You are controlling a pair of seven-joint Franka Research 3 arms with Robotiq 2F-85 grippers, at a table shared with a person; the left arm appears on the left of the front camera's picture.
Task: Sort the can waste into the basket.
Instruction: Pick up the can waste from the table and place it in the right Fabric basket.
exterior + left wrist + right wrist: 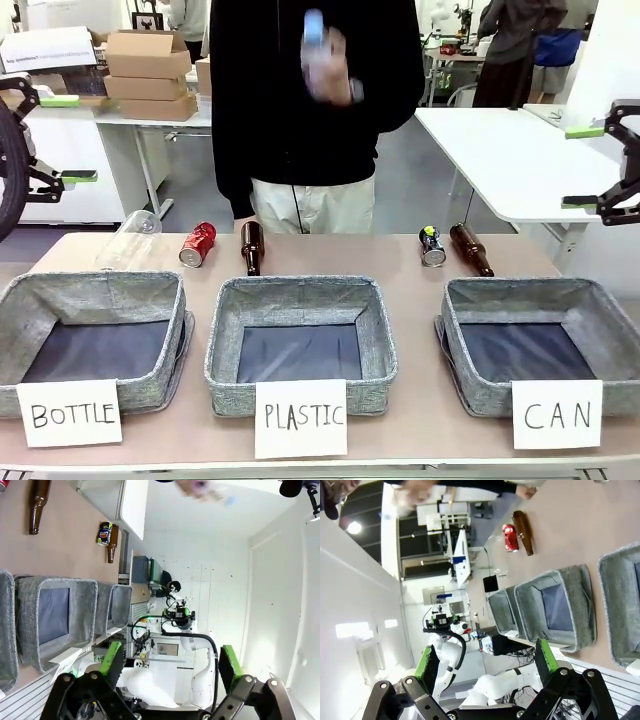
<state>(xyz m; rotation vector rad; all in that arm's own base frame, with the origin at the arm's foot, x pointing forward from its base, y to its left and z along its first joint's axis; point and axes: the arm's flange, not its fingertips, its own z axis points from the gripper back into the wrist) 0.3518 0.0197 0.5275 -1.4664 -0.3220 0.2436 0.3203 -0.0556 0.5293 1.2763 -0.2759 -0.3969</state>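
- Both arms are parked high. The left gripper [68,138] sits at the left edge of the front view and the right gripper [582,166] at the right edge. Both have their jaws spread wide and hold nothing.
- The CAN basket [520,290] is at the lower right, and all I can see inside it is its dark floor. I judge no can is sorted yet.
- The dark can [432,246] lies on its side in the upper right of the table [410,300], just behind the CAN basket's far rim. A brown bottle [471,249] lies just beside it on its right.
- The red can [197,244] lies on its side at upper centre-left, behind the gap between the BOTTLE basket [90,285] and the PLASTIC basket [300,290]. A second brown bottle [251,247] is close on its right.
- The person's hand [325,60] is raised at top centre, blurred and well clear of the table.
- My plan is to take the dark can first with the right arm, which I judge has the shortest carry.
- I'd come straight down with the pads across the can's round body. The finger on the bottle side has to slip into the narrow gap without nudging the bottle.
- The main risk is the can rolling as the jaws shut, so I'd centre over it before closing.
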